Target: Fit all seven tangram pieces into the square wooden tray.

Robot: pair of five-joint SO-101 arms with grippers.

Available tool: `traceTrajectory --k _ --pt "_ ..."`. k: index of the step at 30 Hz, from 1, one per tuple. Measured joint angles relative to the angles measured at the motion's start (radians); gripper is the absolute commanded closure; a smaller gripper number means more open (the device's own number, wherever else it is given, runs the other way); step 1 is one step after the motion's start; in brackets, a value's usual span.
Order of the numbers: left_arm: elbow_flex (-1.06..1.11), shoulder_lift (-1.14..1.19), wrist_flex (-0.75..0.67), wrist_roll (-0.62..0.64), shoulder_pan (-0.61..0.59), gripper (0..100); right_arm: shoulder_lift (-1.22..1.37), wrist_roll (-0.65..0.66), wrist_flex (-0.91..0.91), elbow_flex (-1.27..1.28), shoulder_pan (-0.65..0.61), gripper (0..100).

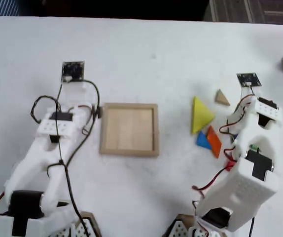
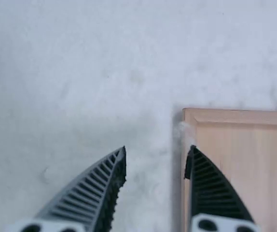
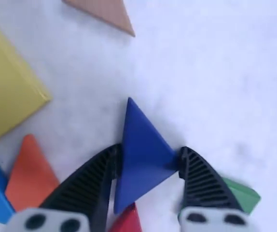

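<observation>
I've got the right gripper (image 3: pixel 150 149) clamped on the dark blue triangle (image 3: pixel 141 164), near the orange parallelogram (image 3: pixel 30 169), well apart from the wooden tray (image 1: pixel 129 106). Left gripper (image 2: pixel 158 148) fingers apart, straddling the tray's rim.

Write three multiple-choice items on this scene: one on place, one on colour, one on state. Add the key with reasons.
1. Between the fingers of the right hand sits: A. blue triangle B. tan triangle C. nothing
2. The biggest triangle in the high view is: A. green B. yellow C. black
3. The wooden tray is: A. full B. half filled C. empty
Key: 1 A, the right wrist view shows it in the gap; 2 B, its face is plainly yellow; 3 C, only bare wood shows inside.
</observation>
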Motion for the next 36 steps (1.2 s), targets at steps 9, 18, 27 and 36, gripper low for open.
traceTrajectory --k 9,18,27,36 --pt "0.000 0.000 0.000 0.000 0.000 79 -0.002 0.000 0.035 -0.015 -0.002 90.9" --pt "0.000 0.000 0.000 0.000 0.000 79 -0.083 -0.002 0.244 -0.077 -0.029 90.9" --pt "0.000 0.000 0.000 0.000 0.000 79 -0.167 -0.023 0.292 -0.077 -0.052 90.3" --pt "0.000 0.000 0.000 0.000 0.000 79 -0.175 -0.021 0.301 0.011 -0.052 71.8"
